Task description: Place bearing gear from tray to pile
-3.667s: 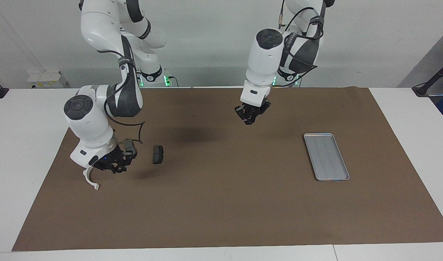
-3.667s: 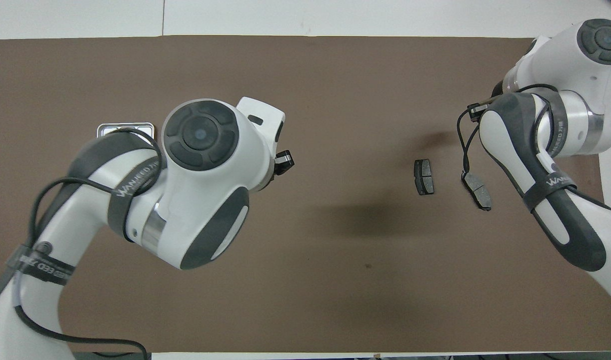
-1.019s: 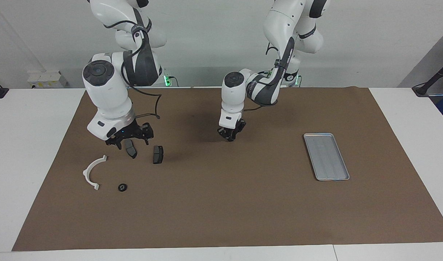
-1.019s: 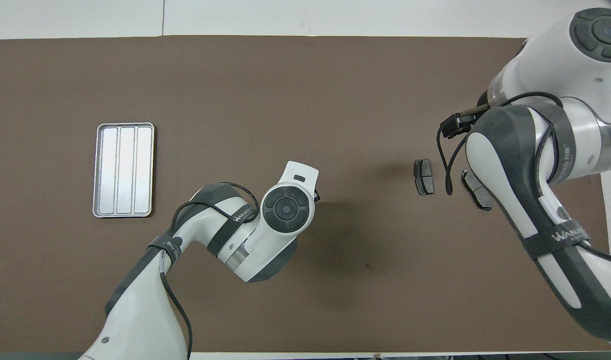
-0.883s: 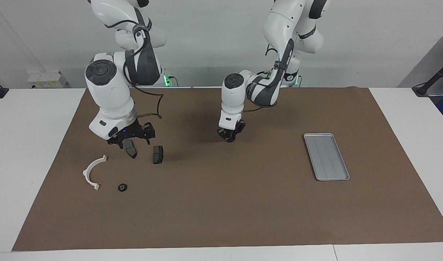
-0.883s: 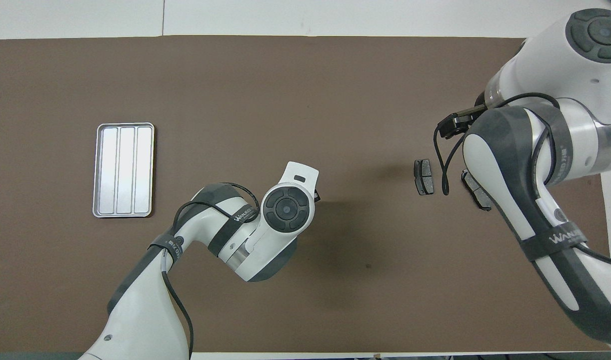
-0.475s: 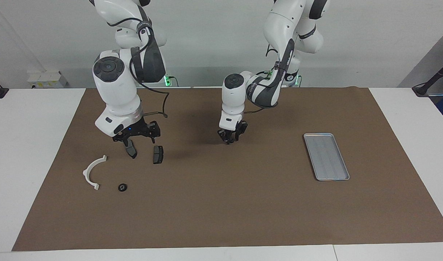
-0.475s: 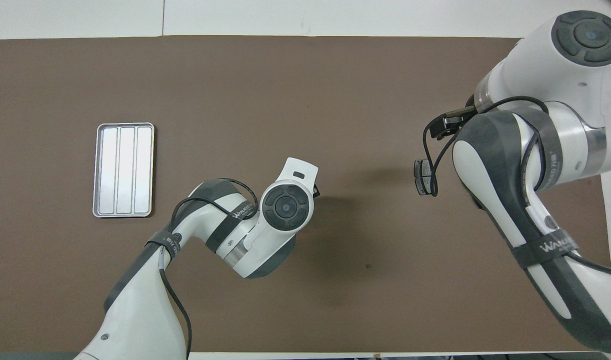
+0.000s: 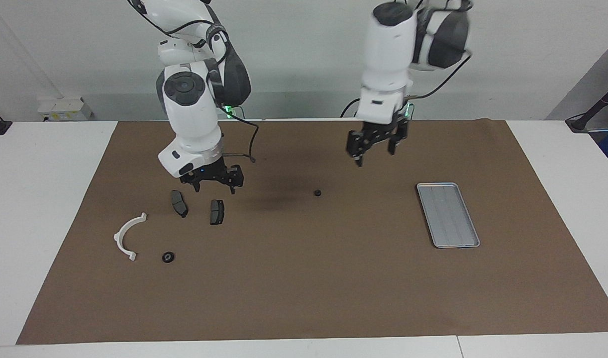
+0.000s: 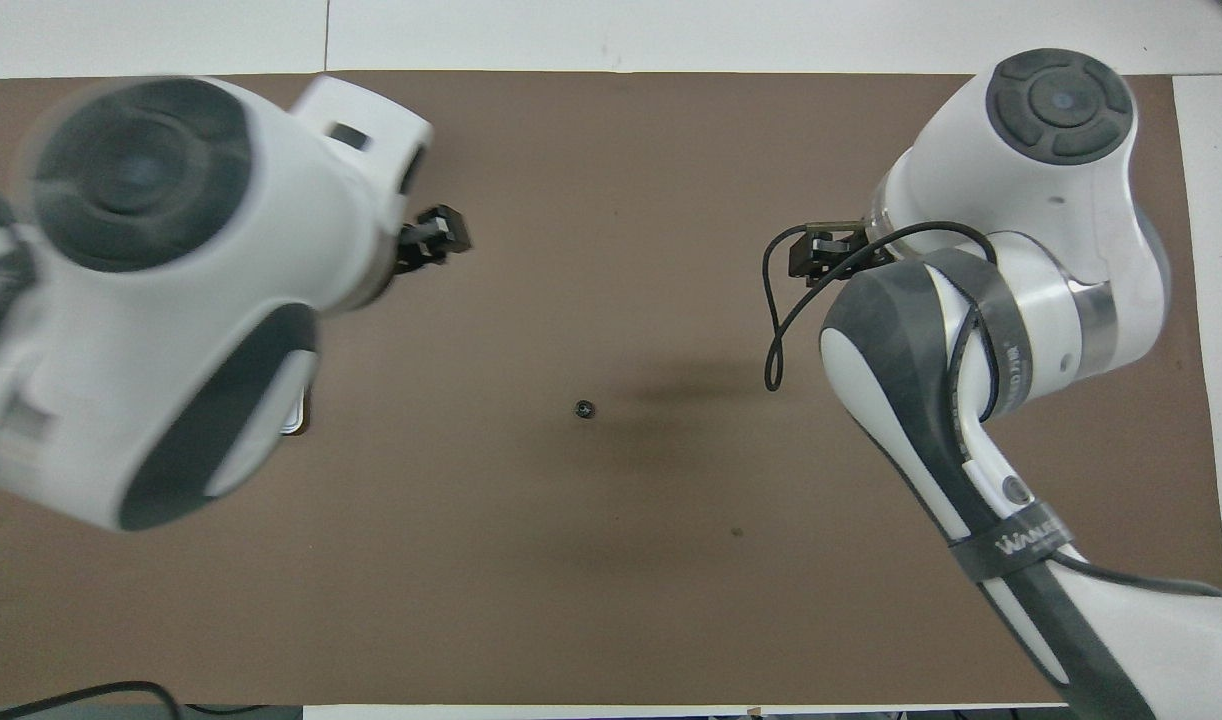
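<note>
Picking the gear [image 9: 317, 193] off the mat at mid-frame falls to the right hand [image 9: 212, 182] — released, hovering upper left over the pads [image 9: 179, 203]. Left hand [image 9: 376, 147] is released too; tray [image 9: 448, 215] sits bare at right — drop centred, grip lightly.

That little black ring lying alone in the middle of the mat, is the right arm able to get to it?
Probably yes. The small black ring lies alone on bare mat, uncovered. The right gripper hangs open over the two dark pads, with only bare mat between it and the ring.
</note>
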You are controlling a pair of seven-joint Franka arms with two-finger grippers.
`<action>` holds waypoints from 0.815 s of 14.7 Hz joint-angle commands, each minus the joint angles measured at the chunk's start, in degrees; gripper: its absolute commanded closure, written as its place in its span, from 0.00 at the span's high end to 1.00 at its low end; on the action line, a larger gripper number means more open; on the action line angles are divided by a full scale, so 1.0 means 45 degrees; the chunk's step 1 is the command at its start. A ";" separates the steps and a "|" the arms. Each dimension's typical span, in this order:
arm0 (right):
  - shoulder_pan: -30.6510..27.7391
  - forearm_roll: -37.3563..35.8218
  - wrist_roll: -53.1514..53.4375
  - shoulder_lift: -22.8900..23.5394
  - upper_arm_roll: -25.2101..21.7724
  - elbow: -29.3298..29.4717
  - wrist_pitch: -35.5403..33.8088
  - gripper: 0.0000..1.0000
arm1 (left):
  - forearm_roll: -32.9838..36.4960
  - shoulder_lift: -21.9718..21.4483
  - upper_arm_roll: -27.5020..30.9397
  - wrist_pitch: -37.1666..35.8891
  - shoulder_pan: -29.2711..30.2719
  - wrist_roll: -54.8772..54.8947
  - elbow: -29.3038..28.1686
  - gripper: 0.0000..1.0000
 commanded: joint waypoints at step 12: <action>0.4783 0.0037 1.0905 0.2237 0.0020 -0.1432 0.4584 1.00 | -0.1213 -0.0504 -0.0146 -0.0719 0.4149 0.7623 -0.1131 1.00</action>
